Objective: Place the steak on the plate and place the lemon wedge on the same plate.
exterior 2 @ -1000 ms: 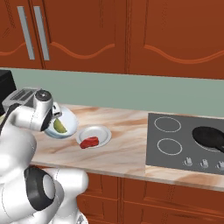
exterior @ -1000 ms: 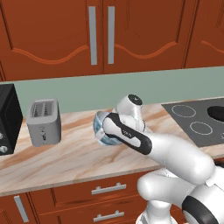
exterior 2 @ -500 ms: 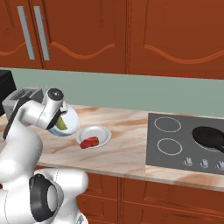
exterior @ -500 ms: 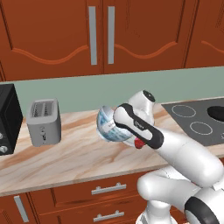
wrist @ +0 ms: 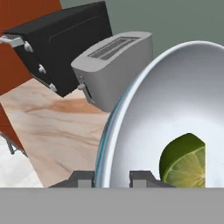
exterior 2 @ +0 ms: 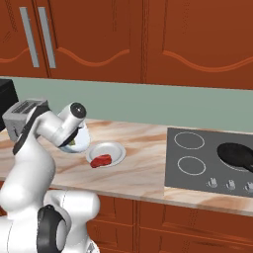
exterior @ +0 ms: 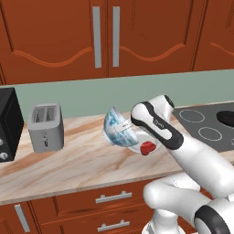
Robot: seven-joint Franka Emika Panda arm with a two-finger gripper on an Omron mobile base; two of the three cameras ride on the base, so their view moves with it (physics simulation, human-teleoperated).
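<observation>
In the hand view, the gripper (wrist: 111, 178) is sitting at the bottom centre, its two dark fingertips (wrist: 81, 178) straddling the thin rim of the pale blue bowl (wrist: 175, 109), so the claw is clamped on that rim. The bowl is filling the right half of this view, tipped on edge, and the lemon wedge (wrist: 186, 162) is lying inside it at the lower right, just to the right of the claw and not touching the fingers. Beyond the bowl, at upper centre, a grey toaster (wrist: 111, 68) is standing on the marbled counter (wrist: 57, 131), with a black microwave (wrist: 61, 43) behind it at the upper left.

In the left base view, the arm is rising from the lower right, and the gripper (exterior: 125, 129) is holding the bowl (exterior: 118, 129) tilted above the counter (exterior: 82, 160) at centre frame. The steak (exterior: 147, 148) is showing red just below and right of the bowl. The toaster (exterior: 45, 125) is standing at centre left and the microwave (exterior: 9, 121) at the left edge.

In the right base view, the bowl (exterior 2: 79, 142) is hanging beside the wrist at centre left. The plate (exterior 2: 113, 150) is lying just right of it on the counter (exterior 2: 143, 170), and the steak (exterior 2: 101, 160) is resting on the plate's near left part. The cooktop (exterior 2: 210, 158) is lying at the right, carrying a dark pan (exterior 2: 237, 154).
</observation>
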